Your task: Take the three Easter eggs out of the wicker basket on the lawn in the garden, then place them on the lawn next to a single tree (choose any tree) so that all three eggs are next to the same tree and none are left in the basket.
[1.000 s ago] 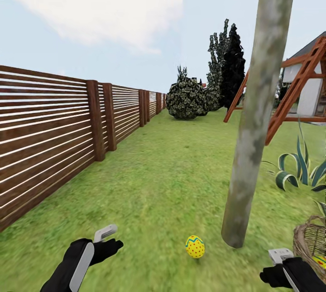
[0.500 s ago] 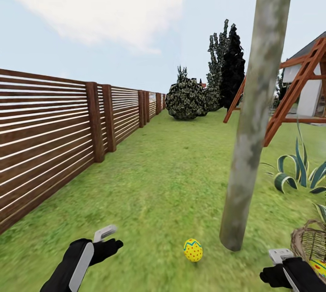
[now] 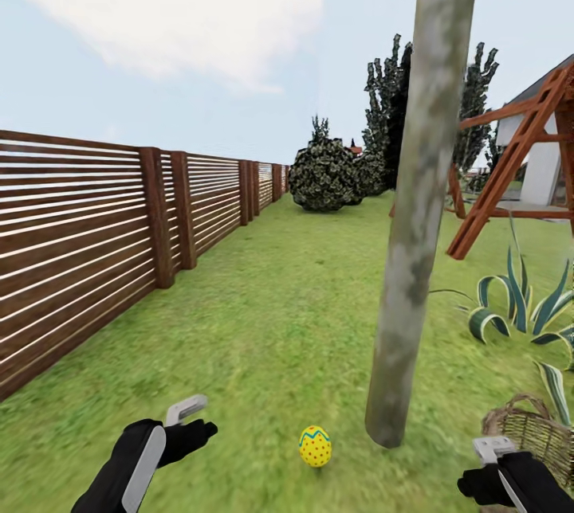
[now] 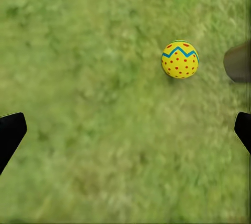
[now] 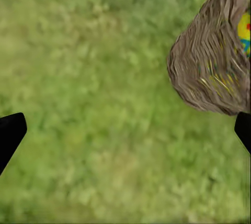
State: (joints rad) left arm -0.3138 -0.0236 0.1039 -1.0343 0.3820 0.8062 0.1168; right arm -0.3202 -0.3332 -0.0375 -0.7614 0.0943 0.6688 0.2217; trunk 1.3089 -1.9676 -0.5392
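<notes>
One yellow Easter egg [image 3: 315,446] with red dots and a blue-green zigzag lies on the lawn [image 3: 263,338], just left of the base of the pale tree [image 3: 410,258]. In the left wrist view the same Easter egg [image 4: 180,59] lies beside the tree's foot [image 4: 238,61]. The wicker basket [image 3: 530,433] stands at the lower right, by my right gripper [image 3: 486,465]. Another egg [image 5: 244,31] peeks out of the basket [image 5: 214,67]. My left gripper [image 3: 191,417] hangs open and empty over grass, left of the lying egg. My right gripper is open too.
A brown slat fence [image 3: 96,234] runs along the left. A striped agave [image 3: 518,310] grows right of the tree, above the basket. A wooden swing frame [image 3: 510,162] and a round dark bush [image 3: 323,174] stand farther back.
The whole picture has slid to the left, so the camera has moved; the tree, egg and basket sit further left in it. Both arms keep their place in the view.
</notes>
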